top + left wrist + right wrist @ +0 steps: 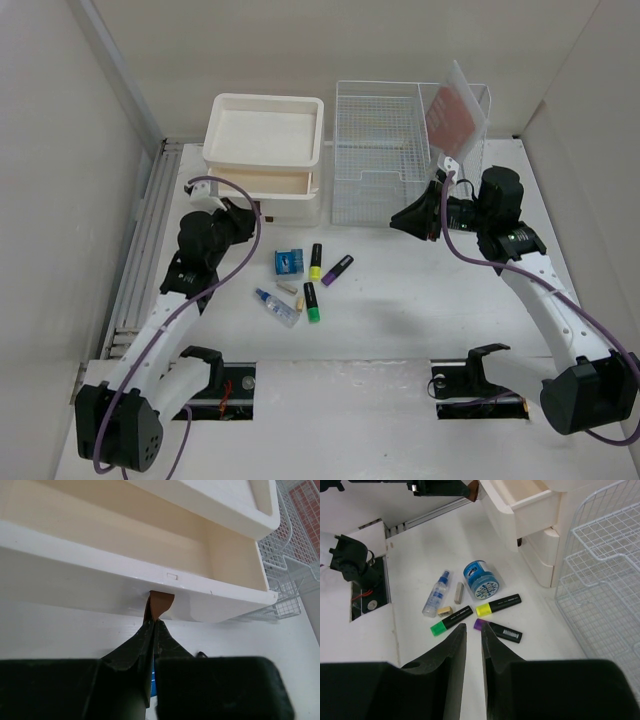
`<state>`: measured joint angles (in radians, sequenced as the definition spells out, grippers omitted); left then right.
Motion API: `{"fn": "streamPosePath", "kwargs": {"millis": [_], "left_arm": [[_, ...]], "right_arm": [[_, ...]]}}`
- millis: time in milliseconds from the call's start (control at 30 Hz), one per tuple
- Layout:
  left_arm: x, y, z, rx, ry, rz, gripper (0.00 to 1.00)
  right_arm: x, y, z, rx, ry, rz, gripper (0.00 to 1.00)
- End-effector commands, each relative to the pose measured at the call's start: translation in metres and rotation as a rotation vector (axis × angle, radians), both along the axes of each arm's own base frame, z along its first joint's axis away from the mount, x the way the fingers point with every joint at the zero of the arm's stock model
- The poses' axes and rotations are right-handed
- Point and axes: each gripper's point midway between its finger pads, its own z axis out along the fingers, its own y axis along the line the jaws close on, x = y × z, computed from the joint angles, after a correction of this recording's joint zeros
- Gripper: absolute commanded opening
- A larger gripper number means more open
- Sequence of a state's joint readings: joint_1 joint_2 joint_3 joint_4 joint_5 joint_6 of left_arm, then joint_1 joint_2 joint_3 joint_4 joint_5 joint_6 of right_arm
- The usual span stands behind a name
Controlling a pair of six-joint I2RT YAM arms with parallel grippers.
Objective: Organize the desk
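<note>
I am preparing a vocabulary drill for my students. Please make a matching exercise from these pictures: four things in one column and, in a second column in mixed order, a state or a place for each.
Column 1
1. left hand
2. right hand
3. upper drawer
4. blue round container

Column 2
A. pulled partly out, inside visible
B. lies on the desk beside the yellow marker
C. shut on the brown tab
D. fingers slightly apart, holding nothing

Pairs: 1-C, 2-D, 3-A, 4-B
</note>
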<state>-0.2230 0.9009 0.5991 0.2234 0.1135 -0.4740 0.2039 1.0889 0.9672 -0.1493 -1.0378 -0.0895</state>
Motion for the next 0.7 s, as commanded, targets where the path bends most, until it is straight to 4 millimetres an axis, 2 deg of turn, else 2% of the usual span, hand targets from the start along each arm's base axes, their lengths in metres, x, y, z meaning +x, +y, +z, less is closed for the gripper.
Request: {"fn": "streamPosePath", "kwargs": {"millis": [0, 667], "left_arm": [[-0.010, -0.005, 0.006, -0.033, 0.002, -0.021, 0.00], [-0.032, -0.005, 0.002, -0.077, 0.029, -0.019, 0.00]], "right_arm": [[-0.003, 0.001, 0.012, 0.017, -0.056, 0.030, 0.23], [-0.003, 0.002, 0.010, 0.017, -0.046, 0.039, 0.23]]}}
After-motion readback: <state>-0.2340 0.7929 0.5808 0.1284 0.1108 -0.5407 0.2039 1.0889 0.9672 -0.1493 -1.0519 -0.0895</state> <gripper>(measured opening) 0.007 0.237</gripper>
